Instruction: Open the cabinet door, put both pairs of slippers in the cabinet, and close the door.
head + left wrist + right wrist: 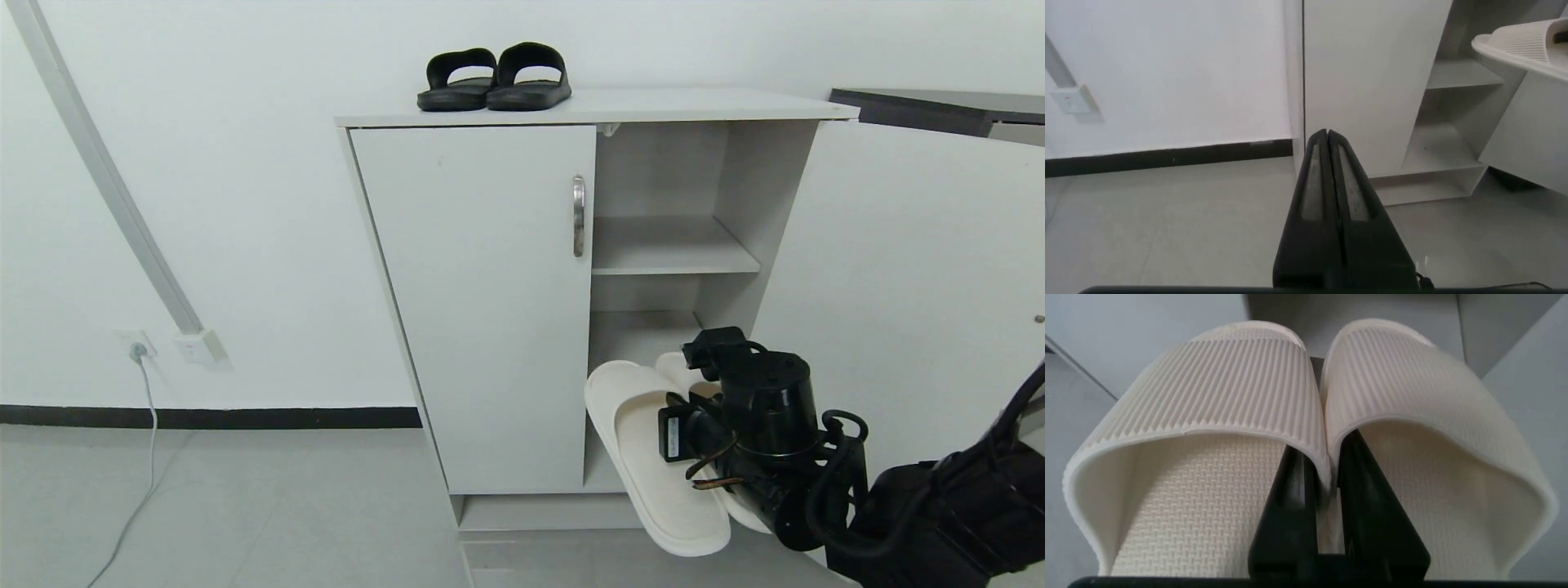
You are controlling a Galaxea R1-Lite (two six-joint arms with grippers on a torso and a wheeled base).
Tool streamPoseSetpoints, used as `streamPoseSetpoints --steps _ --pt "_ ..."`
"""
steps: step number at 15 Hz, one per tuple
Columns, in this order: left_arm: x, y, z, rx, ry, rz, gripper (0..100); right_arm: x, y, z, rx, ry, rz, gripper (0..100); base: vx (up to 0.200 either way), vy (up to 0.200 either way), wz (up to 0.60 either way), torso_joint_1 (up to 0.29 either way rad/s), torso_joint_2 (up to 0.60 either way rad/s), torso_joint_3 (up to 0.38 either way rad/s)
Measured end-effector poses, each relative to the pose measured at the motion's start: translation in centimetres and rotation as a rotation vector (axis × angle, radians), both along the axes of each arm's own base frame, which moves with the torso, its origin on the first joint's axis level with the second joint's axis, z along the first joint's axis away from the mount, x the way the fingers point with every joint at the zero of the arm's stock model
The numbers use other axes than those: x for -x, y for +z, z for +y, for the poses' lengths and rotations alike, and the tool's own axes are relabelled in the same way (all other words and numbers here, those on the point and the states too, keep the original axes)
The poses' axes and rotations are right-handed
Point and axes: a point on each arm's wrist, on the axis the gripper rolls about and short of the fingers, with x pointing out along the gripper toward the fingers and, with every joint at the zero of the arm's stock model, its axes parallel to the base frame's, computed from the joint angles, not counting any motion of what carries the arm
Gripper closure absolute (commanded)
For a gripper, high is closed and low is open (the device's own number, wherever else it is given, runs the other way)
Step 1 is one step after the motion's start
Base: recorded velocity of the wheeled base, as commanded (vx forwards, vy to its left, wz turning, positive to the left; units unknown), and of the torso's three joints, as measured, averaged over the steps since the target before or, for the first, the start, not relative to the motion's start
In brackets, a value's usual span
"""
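Head cam: set up high, faced fwd and down. The cabinet (473,310) is seen whole at mid frame from a short way off. The white slippers (653,457) are seen at lower right.

L wrist cam: held low over the floor (1167,220), pointed along the left gripper (1327,139) at the cabinet front, from farther back.

R wrist cam: held very close, pointed along the right gripper (1323,457) at the white slippers.

Shared: white slippers in all 3 views; cabinet's open side in head and L wrist views.

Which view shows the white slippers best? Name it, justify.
Right wrist view: white slippers side by side, close, right gripper pinching their inner edges. In the head view the arm hides part; the left wrist view catches one ribbed edge.
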Motion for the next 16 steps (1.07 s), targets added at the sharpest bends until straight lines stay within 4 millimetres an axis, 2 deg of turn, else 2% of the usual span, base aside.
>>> streamPoseSetpoints --steps 3,12,16 --pt "0.0 0.0 0.0 -0.003 -0.002 0.0 100 -0.2 -0.1 0.0 0.005 -0.025 -0.005 100 0.0 0.0 0.0 0.0 0.0 0.0" --pt "0.0 0.0 0.0 -0.006 -0.002 0.0 100 -0.3 -0.4 0.3 0.01 -0.022 0.0 100 0.0 -0.2 0.0 0.0 0.0 0.005" --pt "0.0 0.0 0.0 -0.006 -0.002 0.0 100 -0.7 -0.9 2.0 0.034 -0.059 -0.021 100 0.0 0.0 0.0 0.0 0.0 0.0"
